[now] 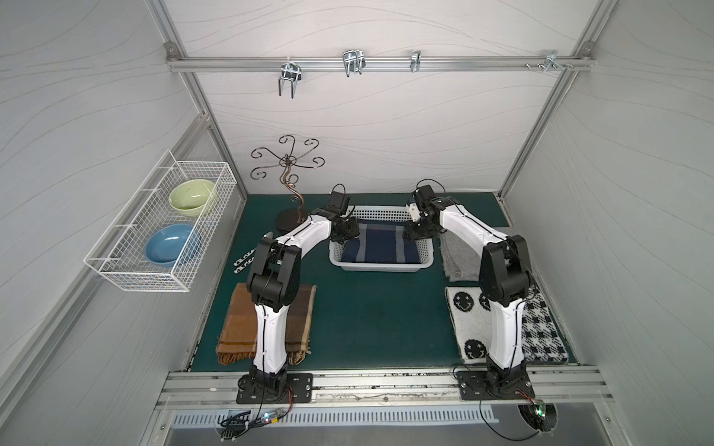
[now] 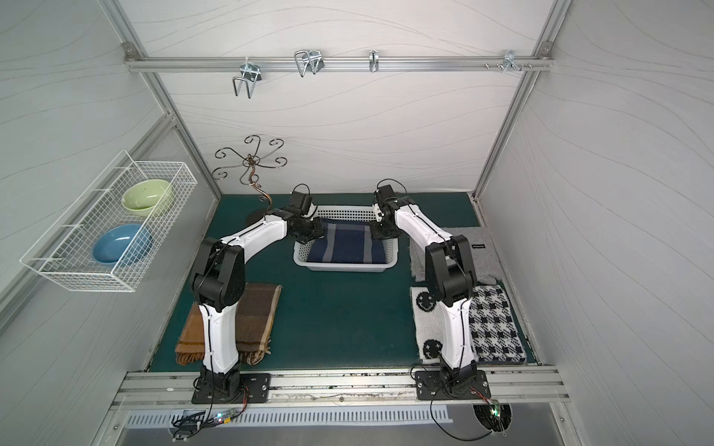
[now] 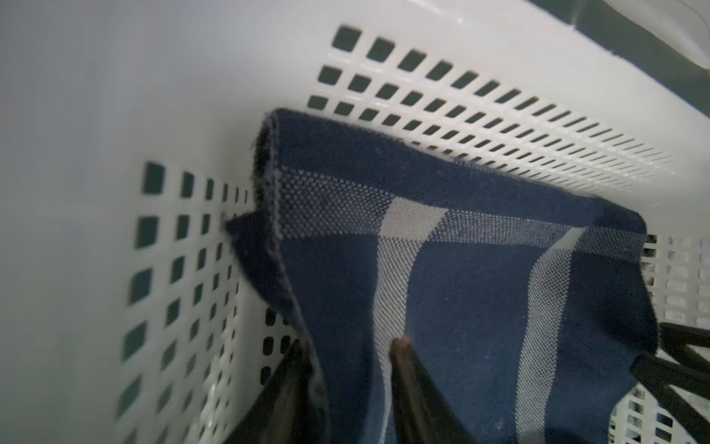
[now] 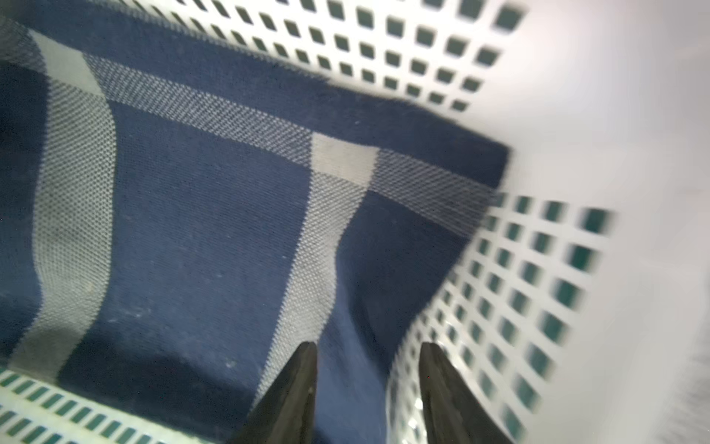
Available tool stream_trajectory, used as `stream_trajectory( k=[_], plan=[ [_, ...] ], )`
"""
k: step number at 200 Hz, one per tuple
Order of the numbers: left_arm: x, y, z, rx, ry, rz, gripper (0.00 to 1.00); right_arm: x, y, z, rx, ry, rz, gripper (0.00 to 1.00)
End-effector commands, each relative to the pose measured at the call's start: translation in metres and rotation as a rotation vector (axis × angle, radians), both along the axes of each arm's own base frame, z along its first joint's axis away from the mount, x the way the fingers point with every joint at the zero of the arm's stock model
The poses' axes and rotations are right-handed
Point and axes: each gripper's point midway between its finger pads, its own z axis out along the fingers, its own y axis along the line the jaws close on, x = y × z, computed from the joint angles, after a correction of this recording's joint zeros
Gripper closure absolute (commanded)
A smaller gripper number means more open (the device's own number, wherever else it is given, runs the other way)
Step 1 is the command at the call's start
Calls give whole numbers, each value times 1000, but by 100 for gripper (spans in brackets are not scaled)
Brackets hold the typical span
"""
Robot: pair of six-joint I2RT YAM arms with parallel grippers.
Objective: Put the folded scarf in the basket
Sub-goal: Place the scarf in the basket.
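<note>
The folded scarf point(image 1: 380, 245) point(image 2: 347, 245), navy with grey stripes, lies flat inside the white perforated basket point(image 1: 380, 267) point(image 2: 344, 266) at the back middle of the green mat. My left gripper point(image 1: 345, 231) point(image 3: 347, 350) reaches down at the basket's left end. Its jaws stand apart, and the scarf's point(image 3: 480, 292) edge runs loose between them beside the basket wall point(image 3: 184, 292). My right gripper point(image 1: 411, 231) point(image 4: 369, 350) is at the right end, open, straddling the scarf's point(image 4: 199, 230) other edge, with one finger on the basket wall point(image 4: 511, 292) side.
A brown folded scarf point(image 1: 299, 320) lies under the left arm. Grey point(image 1: 459, 255), smiley-patterned point(image 1: 467, 320) and black-and-white checked point(image 1: 541, 332) cloths lie on the right. A wire rack with bowls point(image 1: 162, 228) hangs on the left wall. A curled metal stand point(image 1: 288, 185) rises at the back left.
</note>
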Motion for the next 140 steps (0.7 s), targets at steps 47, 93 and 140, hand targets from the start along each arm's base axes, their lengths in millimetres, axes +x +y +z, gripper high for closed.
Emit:
stream_trajectory(
  k=[47,93,140],
  plan=[
    [-2,8,66,13,-149,12,56,-9,9,43,11,-74,56,61],
    [-14,-20,65,-63,-137,-37,57,3,25,6,41,12,70,79],
    [-51,-11,76,-91,-129,-44,57,1,15,-20,24,57,50,81]
  ],
)
